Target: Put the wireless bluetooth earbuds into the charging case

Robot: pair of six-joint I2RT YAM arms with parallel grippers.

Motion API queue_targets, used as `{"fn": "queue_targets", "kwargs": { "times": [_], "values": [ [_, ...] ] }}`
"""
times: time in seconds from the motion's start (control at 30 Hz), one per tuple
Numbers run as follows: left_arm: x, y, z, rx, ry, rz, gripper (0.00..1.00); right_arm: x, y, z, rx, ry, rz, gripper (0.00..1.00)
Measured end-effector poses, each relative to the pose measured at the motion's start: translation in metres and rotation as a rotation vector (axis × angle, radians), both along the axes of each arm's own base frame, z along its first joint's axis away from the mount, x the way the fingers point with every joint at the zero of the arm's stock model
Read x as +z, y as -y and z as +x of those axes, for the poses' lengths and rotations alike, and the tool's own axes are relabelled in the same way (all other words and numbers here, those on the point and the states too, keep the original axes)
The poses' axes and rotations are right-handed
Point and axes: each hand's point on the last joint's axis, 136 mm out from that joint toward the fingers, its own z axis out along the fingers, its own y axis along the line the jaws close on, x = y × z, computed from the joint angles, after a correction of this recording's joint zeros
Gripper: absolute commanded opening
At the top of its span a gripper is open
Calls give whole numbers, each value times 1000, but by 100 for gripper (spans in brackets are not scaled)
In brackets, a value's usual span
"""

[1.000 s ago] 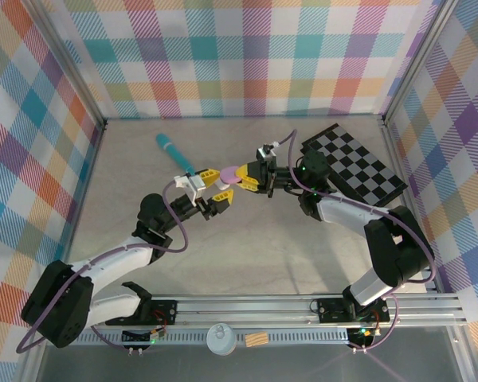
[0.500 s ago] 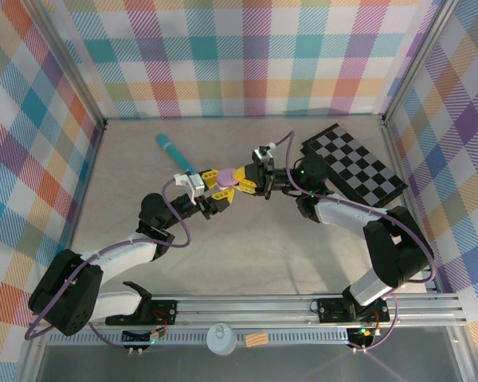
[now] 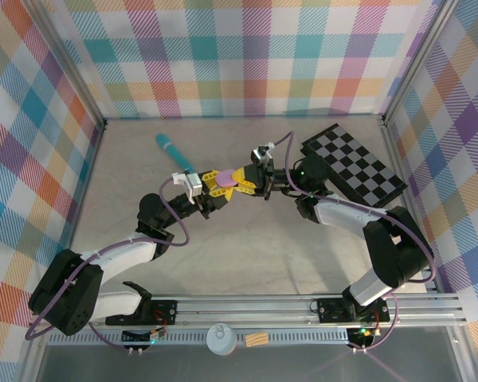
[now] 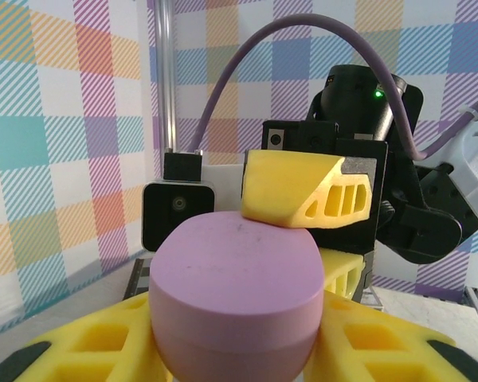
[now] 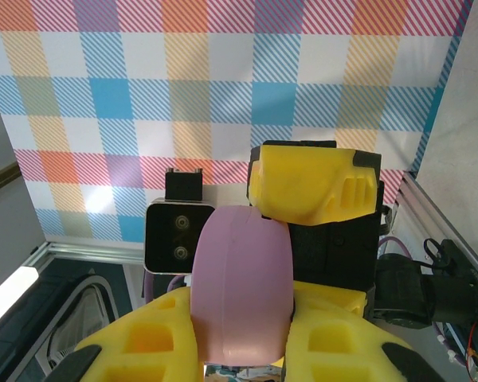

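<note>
Fingers of the left gripper sit narrow against both flanks of the purple charging case. The right gripper pinches it from the opposite end, so it hangs between them above mid-table. To me it looks a light, stiff, smooth pebble, likely slippery. I'd hold it across the broad faces, clear of the lid seam. Around it are plaid walls, the pale table, a checkerboard and a teal stick.
</note>
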Motion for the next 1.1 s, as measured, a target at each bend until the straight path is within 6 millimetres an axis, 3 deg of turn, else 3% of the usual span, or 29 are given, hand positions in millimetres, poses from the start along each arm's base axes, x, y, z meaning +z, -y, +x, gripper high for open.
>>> {"fn": "queue_targets", "kwargs": {
  "times": [0.27, 0.63, 0.8, 1.1],
  "values": [
    [-1, 1, -1, -10, -6, 4, 34, -2, 0, 0, 1, -5, -5, 17],
    [-2, 3, -5, -36, -1, 14, 34, -11, 2, -1, -18, 12, -48, 60],
    [2, 2, -9, -47, 9, 14, 34, -12, 10, -6, -60, 70, -133, 68],
    [3, 2, -12, -55, 6, 14, 34, 13, 26, -13, -136, 347, -259, 79]
  ]
}}
